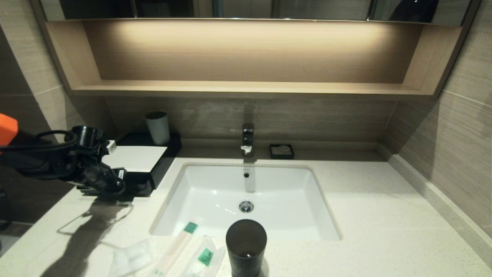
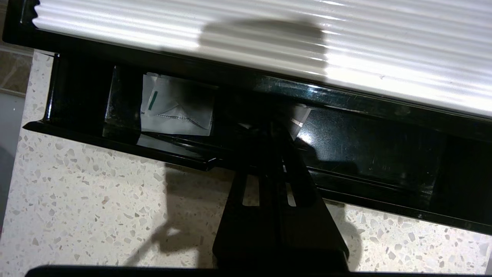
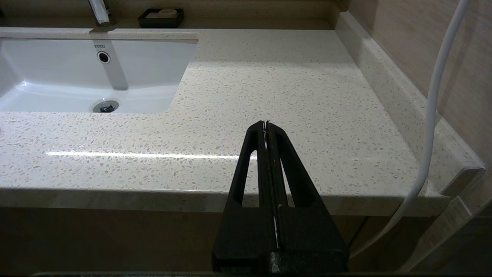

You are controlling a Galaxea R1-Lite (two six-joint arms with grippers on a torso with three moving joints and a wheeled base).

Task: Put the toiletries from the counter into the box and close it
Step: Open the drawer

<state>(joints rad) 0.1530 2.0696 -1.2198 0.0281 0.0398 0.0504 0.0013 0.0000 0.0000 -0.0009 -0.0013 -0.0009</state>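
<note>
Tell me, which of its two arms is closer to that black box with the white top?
Left. The left end effector sits shut at the box's open front tray; the right end effector hovers shut by the counter's far end.

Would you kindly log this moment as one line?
left gripper: jaws shut at open tray of low black box | right gripper: parked, shut | white plastic packets: on speckled counter

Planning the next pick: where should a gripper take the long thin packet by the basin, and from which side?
Grip the long packet near its middle, across its narrow width, coming straight down from above. It lies flat on the counter, running from the basin's front rim toward the near edge. The cup stands to its right and other packets lie close, so a side approach looks cramped.
</note>
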